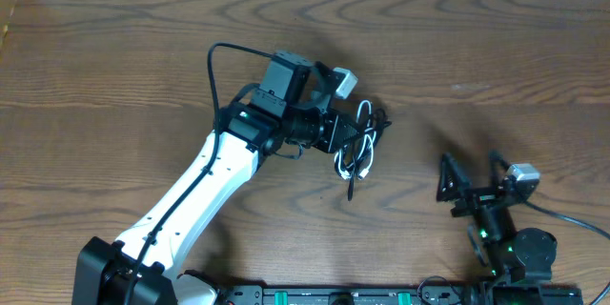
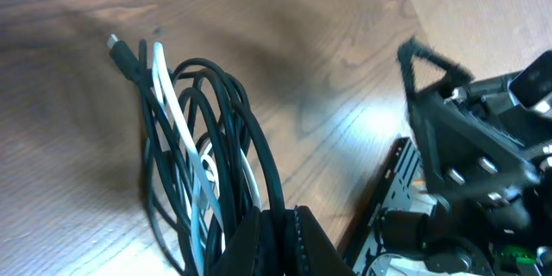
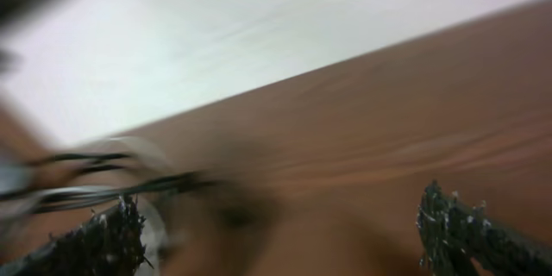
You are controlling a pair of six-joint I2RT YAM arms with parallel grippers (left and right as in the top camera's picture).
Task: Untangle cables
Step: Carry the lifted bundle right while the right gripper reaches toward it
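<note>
Where the white left arm point(image 1: 205, 176) reaches up from the near left edge toward the middle of the wooden table point(image 1: 114, 57), its left gripper point(image 1: 345, 141) is closed tight on the cables point(image 1: 364, 138). The wrist view confirms this: the two dark fingers point(image 2: 267, 241) are pressed together at the bottom of the picture, and the bundle runs out from between them.

The cables hang as one tangled knot just right of that gripper, roughly at the table's centre. Two black cords point(image 2: 246, 129) loop over each other in long ovals, with the white cord point(image 2: 168, 95) threaded through them. One black plug point(image 2: 121, 52) sticks out at the far end of the bundle. The knot hangs well above the wood.

Further right, well apart from the bundle, the right gripper point(image 1: 472, 179) sits near the table's near edge. Its jaws are spread wide and hold nothing. Its own camera is badly blurred, showing the cables at the left and the two finger tips at the lower corners around the right gripper point(image 3: 285, 241), with bare wood between them.
</note>
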